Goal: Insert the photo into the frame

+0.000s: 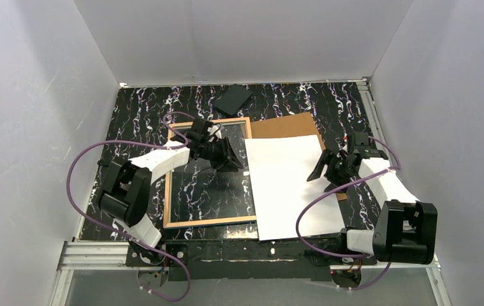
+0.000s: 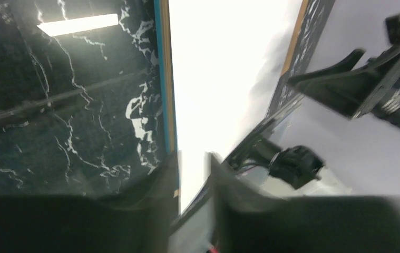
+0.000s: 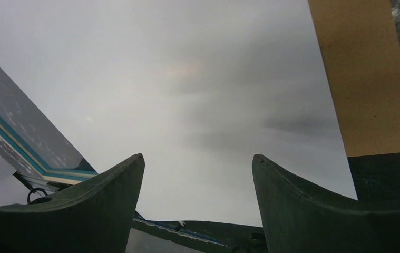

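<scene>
The frame (image 1: 210, 221) lies flat at centre left, tan wood face up, with the marble table showing through its glass. The photo (image 1: 290, 191) lies white back up just to its right, its left edge along the frame's right rail. My left gripper (image 1: 236, 162) hovers over that rail and the photo's left edge. In the blurred left wrist view its jaws (image 2: 193, 168) stand a narrow gap apart, between the rail (image 2: 166, 79) and the photo (image 2: 218, 68). My right gripper (image 1: 320, 178) is wide open and empty over the photo's right part (image 3: 203, 79).
A plain brown backing board (image 1: 284, 126) lies partly under the photo's far end and shows in the right wrist view (image 3: 366, 79). A small black slab (image 1: 234, 99) lies at the back. White walls close in three sides.
</scene>
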Controlling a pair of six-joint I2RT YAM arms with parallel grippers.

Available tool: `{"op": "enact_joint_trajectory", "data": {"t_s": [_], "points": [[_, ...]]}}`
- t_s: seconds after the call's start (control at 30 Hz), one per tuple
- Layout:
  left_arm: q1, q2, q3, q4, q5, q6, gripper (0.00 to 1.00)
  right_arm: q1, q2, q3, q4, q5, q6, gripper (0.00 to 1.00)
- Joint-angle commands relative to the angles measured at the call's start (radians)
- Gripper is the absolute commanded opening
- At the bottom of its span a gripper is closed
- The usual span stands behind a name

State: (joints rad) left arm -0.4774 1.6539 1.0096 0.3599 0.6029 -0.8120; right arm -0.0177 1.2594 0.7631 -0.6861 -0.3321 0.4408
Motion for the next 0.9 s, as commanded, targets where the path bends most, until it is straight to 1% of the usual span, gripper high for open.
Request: {"op": "enact_joint_trajectory", "data": {"t_s": [0.0, 0.07, 0.1, 0.33, 0.47, 0.67, 0.83, 0.87], "points": [[0.011, -0.019, 0.008, -0.085, 0.048, 0.021, 0.52, -0.004, 0.036, 0.062, -0.037, 0.101, -0.014, 0.83], [0.002, 0.000, 0.000, -0.052, 0.053, -0.004, 0.65, -0.005, 0.060, 0.085, -0.048, 0.133, -0.004, 0.83], [-0.005, 0.007, -0.003, -0.031, 0.051, -0.014, 0.67, -0.004, 0.076, 0.101, -0.053, 0.142, -0.001, 0.83], [-0.056, 0.113, 0.018, 0.055, 0.018, -0.078, 0.68, -0.004, 0.181, 0.203, -0.091, 0.257, 0.006, 0.83], [-0.068, 0.179, 0.030, 0.106, 0.003, -0.115, 0.65, -0.013, 0.231, 0.217, -0.089, 0.300, 0.007, 0.84], [-0.087, 0.232, 0.047, 0.205, 0.020, -0.158, 0.57, -0.019, 0.288, 0.191, -0.061, 0.266, 0.003, 0.83], [-0.110, 0.248, 0.078, 0.211, 0.022, -0.154, 0.50, -0.019, 0.306, 0.176, -0.041, 0.227, -0.002, 0.83], [-0.113, 0.256, 0.082, 0.216, 0.026, -0.156, 0.47, -0.019, 0.310, 0.176, -0.040, 0.223, -0.002, 0.83]]}}
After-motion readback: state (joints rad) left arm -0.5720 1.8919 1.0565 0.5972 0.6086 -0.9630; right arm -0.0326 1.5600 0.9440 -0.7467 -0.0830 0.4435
